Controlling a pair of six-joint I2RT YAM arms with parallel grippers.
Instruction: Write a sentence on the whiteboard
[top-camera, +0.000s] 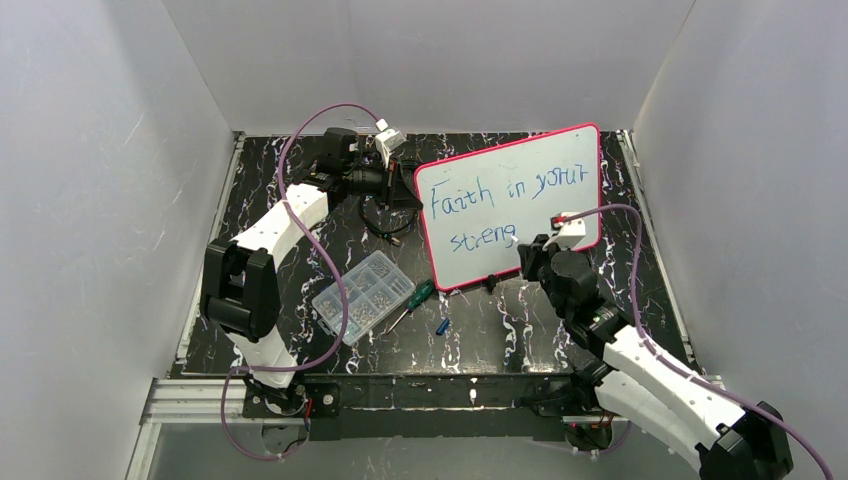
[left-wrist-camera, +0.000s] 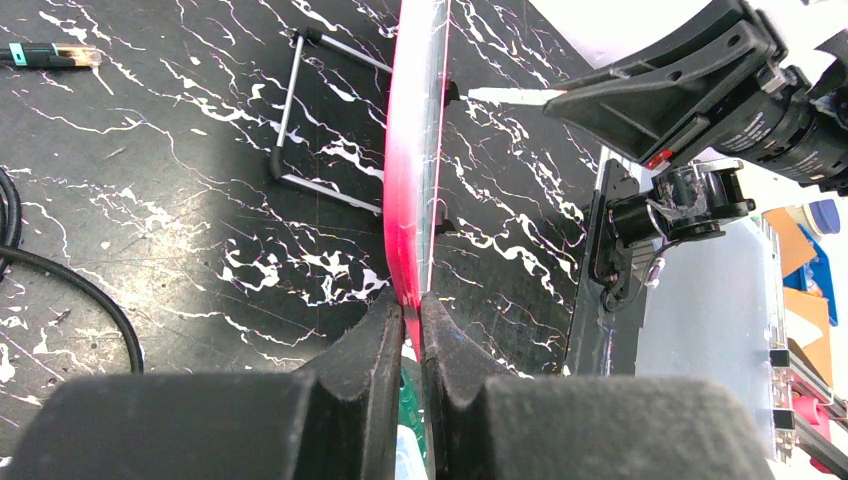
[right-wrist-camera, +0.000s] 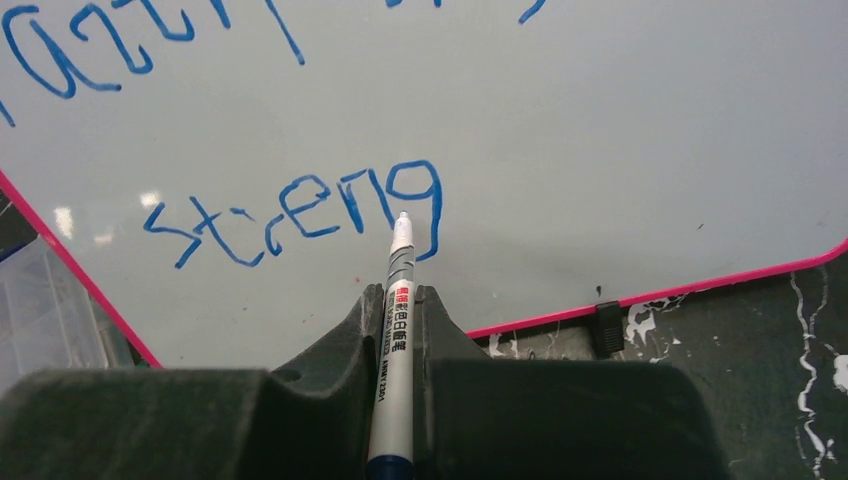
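The whiteboard (top-camera: 545, 205) stands propped on the table (top-camera: 640, 290), long side running left to right, face toward the arms. Its sentence (top-camera: 483, 238) reads "Faith in your streng". The left gripper (left-wrist-camera: 412, 305) pinches its left edge. The right gripper (right-wrist-camera: 400, 295) clamps a pen (right-wrist-camera: 393, 350), tip pointing at the "g".

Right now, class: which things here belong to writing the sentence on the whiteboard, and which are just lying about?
In use: whiteboard, pinched by the left claw; sentence; marker in the right claw.
Lying about: clear parts box; green-handled screwdriver; small blue item.
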